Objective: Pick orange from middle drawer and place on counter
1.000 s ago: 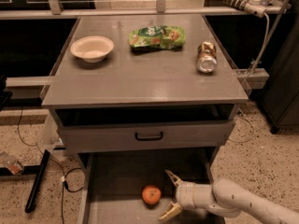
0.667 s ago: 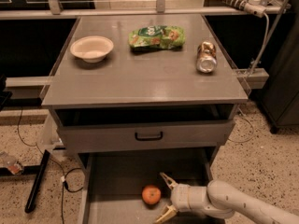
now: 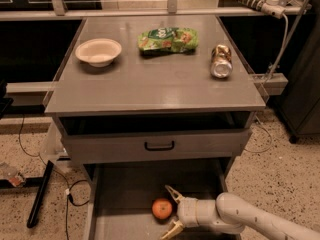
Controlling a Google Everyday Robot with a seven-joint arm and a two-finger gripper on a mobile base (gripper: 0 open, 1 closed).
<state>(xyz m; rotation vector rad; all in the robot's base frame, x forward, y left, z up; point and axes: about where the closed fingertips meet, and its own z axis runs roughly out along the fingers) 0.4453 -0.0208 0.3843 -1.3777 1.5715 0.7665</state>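
Your gripper [image 3: 171, 213] has slid a bit more to the left, and the orange [image 3: 161, 208] has stayed put. Its two fingers are spread wide apart, one above and one below the fruit's right side. You will find the orange just left of them, bottom middle, on the middle drawer [image 3: 125, 194] floor. It is round, so any side works. Up on the counter [image 3: 160, 86], words on the green chip bag [image 3: 168, 39] and tipped can [image 3: 221, 61] cannot be read.

The end effector [image 3: 166, 211] has moved toward 9 o'clock inside the middle drawer [image 3: 122, 196]. Its 2 spread fingers [image 3: 173, 194], before a little apart from the orange [image 3: 161, 208] at its 3 o'clock side, now reach around that side of the fruit. Whether they touch it I cannot tell.
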